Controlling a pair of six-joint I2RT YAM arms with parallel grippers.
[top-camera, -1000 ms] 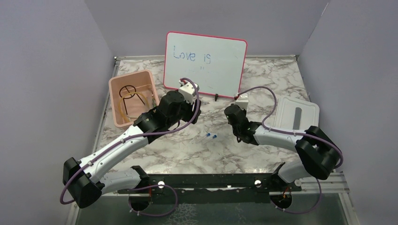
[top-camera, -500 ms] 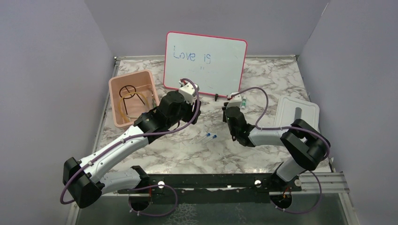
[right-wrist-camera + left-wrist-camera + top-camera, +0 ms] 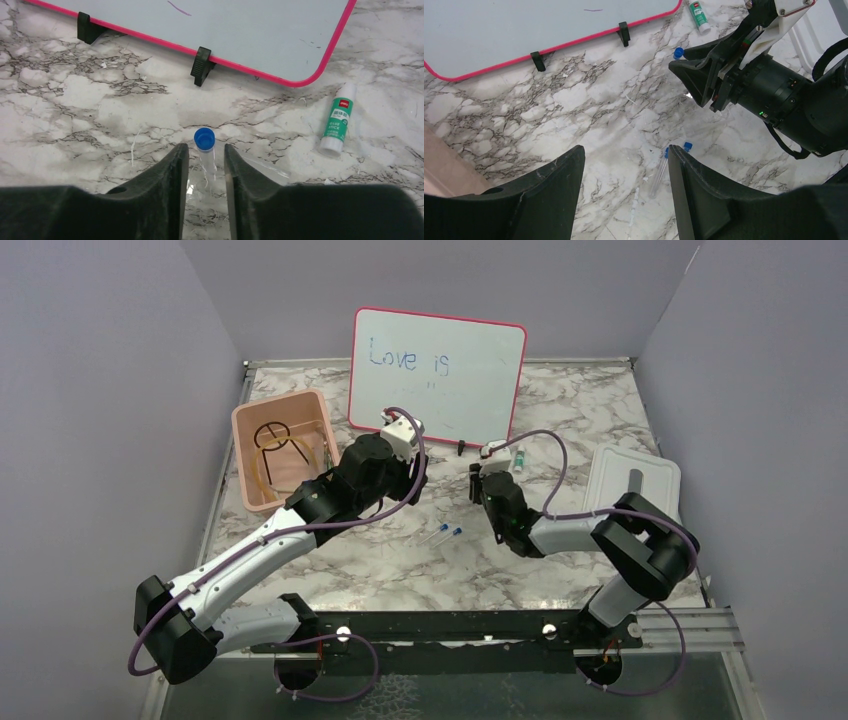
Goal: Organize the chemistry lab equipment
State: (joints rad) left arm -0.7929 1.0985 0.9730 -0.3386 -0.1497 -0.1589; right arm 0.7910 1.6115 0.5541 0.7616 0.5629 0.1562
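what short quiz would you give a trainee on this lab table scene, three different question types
1. True or false: the left gripper is clamped on a glass beaker.
2. What lies between the fingers of the right gripper? A) a metal spoon B) a clear blue-capped tube C) a red marker
3. In which container is the black wire ring tripod?

Key: 1 false, its jaws are open and empty. 2 B. 3 the pink plastic bin.
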